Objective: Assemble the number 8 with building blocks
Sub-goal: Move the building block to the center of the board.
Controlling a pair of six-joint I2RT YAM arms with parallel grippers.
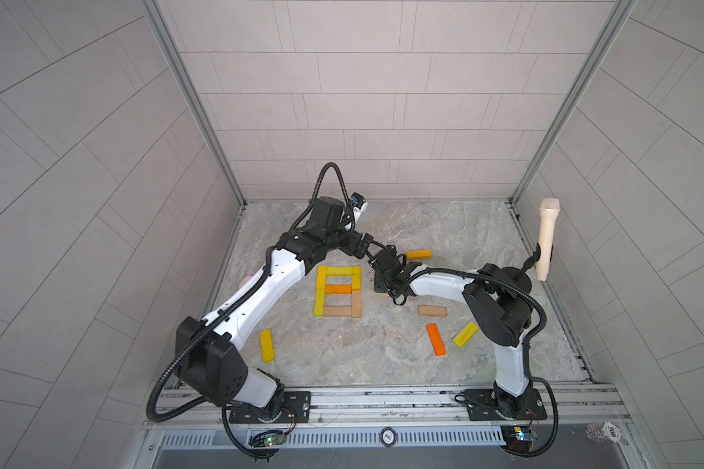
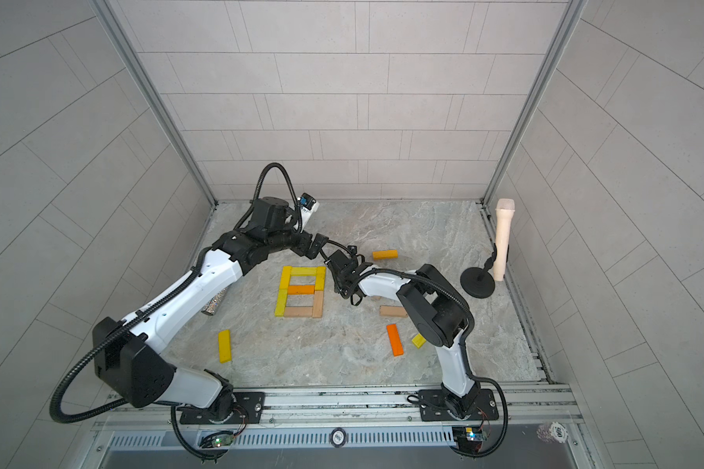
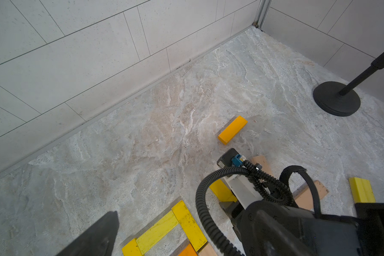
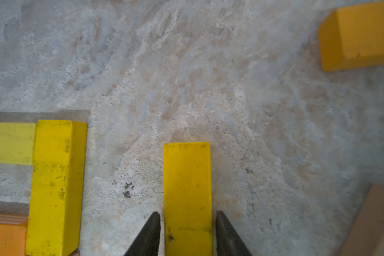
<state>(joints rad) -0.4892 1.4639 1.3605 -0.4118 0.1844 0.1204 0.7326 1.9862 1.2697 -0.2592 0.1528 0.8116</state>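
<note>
Handle yellow block (image 4: 186,177) as light, rigid, smooth wood; pinch across long edges mid-length, as with right gripper (image 4: 187,212) barely parted astride it, left gripper (image 1: 391,264) fully spread

The only readable mark was the number "500", printed on two round chips. A dark chip (image 1: 387,436) sat midway along the slotted front panel (image 1: 301,438), and its digits appeared upside down in both top views. A pale chip (image 1: 604,430) with a striped rim lay near the front right corner and showed "500" slightly tilted.
</note>
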